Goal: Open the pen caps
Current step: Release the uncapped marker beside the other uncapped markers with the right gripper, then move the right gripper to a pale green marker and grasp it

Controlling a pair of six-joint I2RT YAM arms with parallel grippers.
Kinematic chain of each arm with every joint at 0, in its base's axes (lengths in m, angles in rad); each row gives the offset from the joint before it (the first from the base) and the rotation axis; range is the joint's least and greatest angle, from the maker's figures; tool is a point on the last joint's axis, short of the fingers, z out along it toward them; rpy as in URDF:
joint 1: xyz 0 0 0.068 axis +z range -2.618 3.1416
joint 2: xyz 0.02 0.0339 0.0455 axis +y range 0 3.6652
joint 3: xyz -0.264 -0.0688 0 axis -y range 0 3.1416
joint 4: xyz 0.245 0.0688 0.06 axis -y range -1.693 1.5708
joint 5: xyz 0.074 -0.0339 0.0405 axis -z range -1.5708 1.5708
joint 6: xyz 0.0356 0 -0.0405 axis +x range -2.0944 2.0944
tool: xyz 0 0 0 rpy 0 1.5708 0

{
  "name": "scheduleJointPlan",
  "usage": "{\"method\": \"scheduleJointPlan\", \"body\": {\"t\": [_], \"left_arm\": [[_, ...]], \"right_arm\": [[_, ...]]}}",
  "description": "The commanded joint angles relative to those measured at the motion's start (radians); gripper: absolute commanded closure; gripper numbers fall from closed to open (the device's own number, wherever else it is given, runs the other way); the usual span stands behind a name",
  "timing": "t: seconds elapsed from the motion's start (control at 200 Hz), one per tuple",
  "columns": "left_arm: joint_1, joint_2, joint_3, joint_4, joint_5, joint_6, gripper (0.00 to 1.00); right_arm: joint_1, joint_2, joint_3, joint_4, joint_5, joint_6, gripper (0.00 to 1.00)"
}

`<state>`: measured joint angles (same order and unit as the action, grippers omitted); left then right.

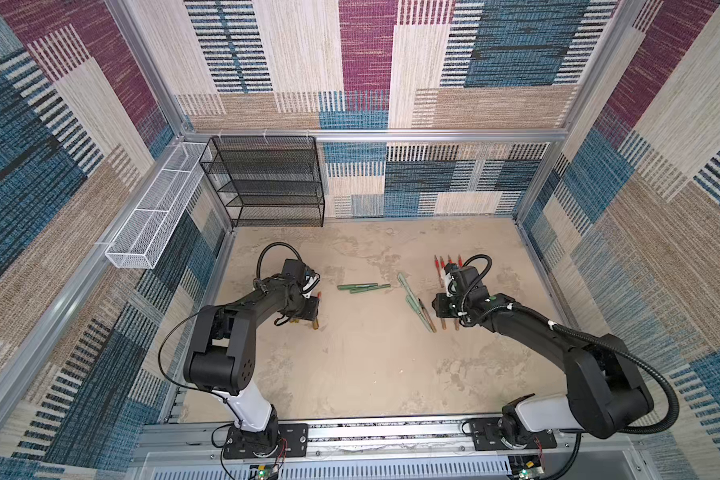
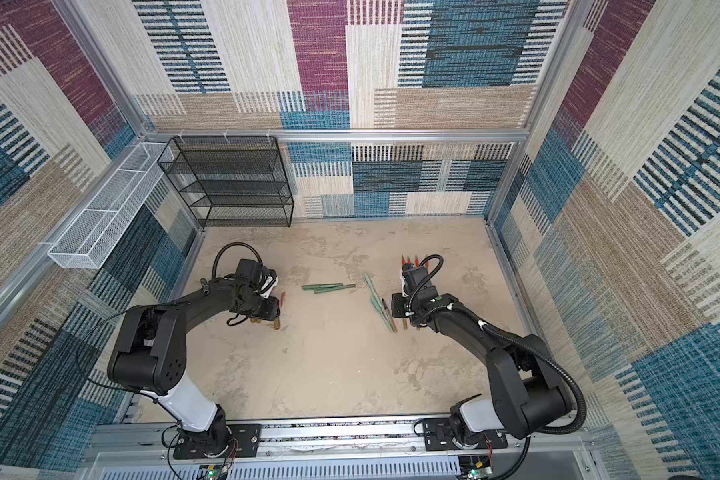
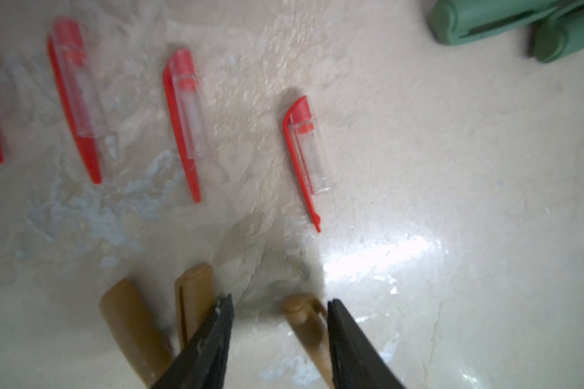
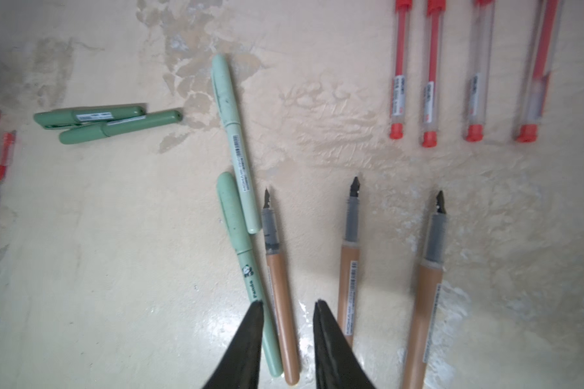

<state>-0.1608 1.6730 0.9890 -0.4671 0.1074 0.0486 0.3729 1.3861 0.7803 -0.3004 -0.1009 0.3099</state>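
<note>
So the left gripper [image 3: 280, 299] sits half open over a loose bronze cap [image 3: 305, 331], the right gripper [image 4: 288, 302] narrowly open astride a bare bronze pen [image 4: 277, 286], so I'd lift both straight up, then go for the capped green pens [image 1: 364, 287] at its 9 o'clock in a top view.

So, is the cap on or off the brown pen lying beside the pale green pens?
Off. The brown pen shows its dark pointed tip and grey neck bare in the right wrist view; no cap covers it.

a black mesh rack [image 1: 267, 183] stands near a white wire basket [image 1: 152, 216].
</note>
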Motion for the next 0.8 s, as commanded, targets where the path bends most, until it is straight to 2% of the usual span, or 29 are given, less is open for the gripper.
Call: {"method": "scheduleJointPlan", "body": {"t": [0.0,0.19,0.526,0.631,0.796], "left_arm": [[0.000,-0.049,0.001,-0.004,-0.010,0.015,0.50],[0.000,-0.177,-0.002,-0.021,0.034,0.000,0.46],[0.034,-0.438,-0.133,0.115,0.116,-0.027,0.34],[0.068,-0.469,-0.142,0.107,0.168,-0.049,0.31],[0.100,-0.500,-0.138,0.100,0.164,-0.070,0.27]], "right_arm": [[0.009,-0.021,0.004,0.020,-0.070,-0.001,0.70],[0.051,0.081,0.060,-0.008,-0.072,-0.010,0.70],[0.088,0.244,0.135,-0.060,0.007,-0.005,0.69],[0.091,0.282,0.154,-0.081,0.014,-0.003,0.69],[0.121,0.307,0.163,-0.075,0.027,-0.017,0.69]]}}
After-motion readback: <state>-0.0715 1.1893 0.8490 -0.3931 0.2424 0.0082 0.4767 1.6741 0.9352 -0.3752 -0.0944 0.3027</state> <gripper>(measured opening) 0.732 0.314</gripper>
